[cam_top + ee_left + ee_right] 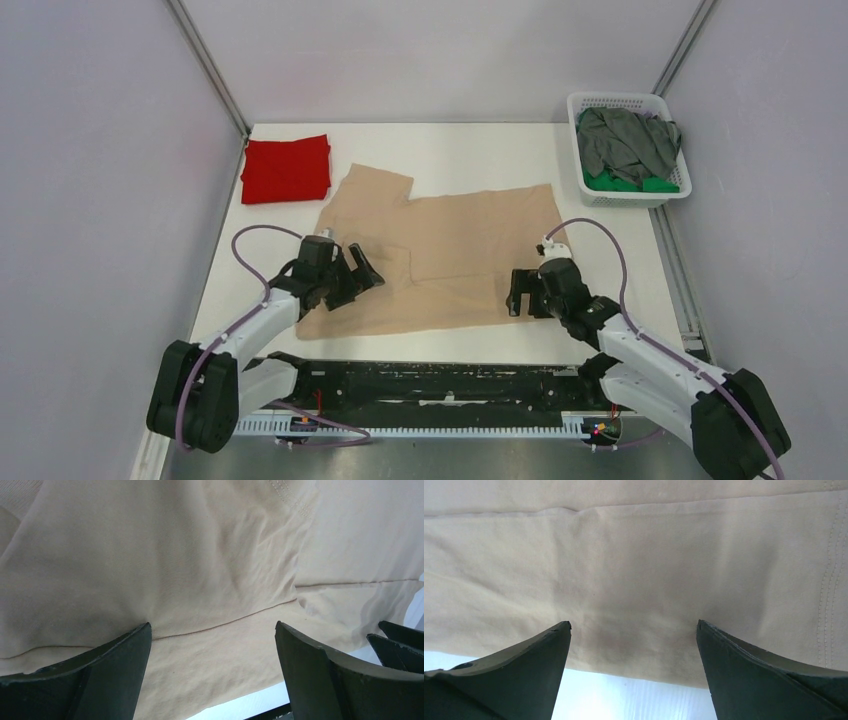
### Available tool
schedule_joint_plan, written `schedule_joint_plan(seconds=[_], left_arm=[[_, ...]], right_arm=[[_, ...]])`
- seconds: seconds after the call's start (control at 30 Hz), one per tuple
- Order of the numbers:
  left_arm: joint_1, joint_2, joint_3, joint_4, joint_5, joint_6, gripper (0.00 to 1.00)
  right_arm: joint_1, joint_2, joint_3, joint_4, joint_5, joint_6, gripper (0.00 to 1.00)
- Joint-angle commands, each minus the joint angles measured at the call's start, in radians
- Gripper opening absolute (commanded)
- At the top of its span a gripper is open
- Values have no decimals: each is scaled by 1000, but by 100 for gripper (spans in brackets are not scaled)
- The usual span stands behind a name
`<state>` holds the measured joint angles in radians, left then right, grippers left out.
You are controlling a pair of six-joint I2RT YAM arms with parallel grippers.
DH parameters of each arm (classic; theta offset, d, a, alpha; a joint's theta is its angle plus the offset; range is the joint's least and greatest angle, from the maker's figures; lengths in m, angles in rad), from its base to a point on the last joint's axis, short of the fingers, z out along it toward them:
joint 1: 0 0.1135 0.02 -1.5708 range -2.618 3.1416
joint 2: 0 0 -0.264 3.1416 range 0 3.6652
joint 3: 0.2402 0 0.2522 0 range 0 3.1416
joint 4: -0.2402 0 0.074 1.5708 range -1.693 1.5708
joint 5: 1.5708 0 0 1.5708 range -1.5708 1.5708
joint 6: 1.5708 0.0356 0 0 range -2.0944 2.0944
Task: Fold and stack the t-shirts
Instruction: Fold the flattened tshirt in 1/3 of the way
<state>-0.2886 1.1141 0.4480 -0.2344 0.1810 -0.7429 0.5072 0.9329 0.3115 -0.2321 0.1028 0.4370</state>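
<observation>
The white table (450,140) carried most of the work. Across its middle lay the beige t-shirt (450,250), opened out nearly flat, one sleeve jutting toward the far left and its near hem running along the near side of the table. The left wrist view showed one layer lying over another, so a first fold may have been made, but it was nowhere near a compact bundle. I judged this shirt to be the one in hand, with most of its folding left.

At the far right corner stood the white basket (625,100), holding a crumpled dark grey t-shirt (628,140). It had not been folded.

At the far left lay the red t-shirt (286,168), folded into a neat rectangle and apart from the beige one. It was the only finished piece and the likely base of the stack.

Under the grey shirt in the basket a green t-shirt (620,183) showed, bunched and unfolded.

The left gripper (362,268) hung over the beige shirt's near left part, jaws spread wide and holding nothing. The right gripper (520,290) sat over the near right part by the hem, jaws likewise spread and empty
</observation>
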Motion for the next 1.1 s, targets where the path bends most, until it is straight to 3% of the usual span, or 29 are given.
schedule_joint_plan(seconds=[0.0,0.17,0.4,0.63,0.9,1.07], left_arm=[[-1,-43,-56,-194,-89,-30,100],[0,-62,-60,-192,-130,-27,100],[-1,-73,-27,-163,-112,-29,100],[-1,-150,11,-235,-141,-26,100],[-1,-140,192,-215,-178,22,100],[-1,37,409,-191,-264,103,100]], right_arm=[[72,-23,-51,-379,-43,140,98],[112,-100,-57,-478,-65,181,98],[156,-104,-39,-473,-152,169,98],[193,-85,76,-543,-110,155,98],[192,5,358,-396,190,43,98],[169,34,436,-205,338,-25,98]])
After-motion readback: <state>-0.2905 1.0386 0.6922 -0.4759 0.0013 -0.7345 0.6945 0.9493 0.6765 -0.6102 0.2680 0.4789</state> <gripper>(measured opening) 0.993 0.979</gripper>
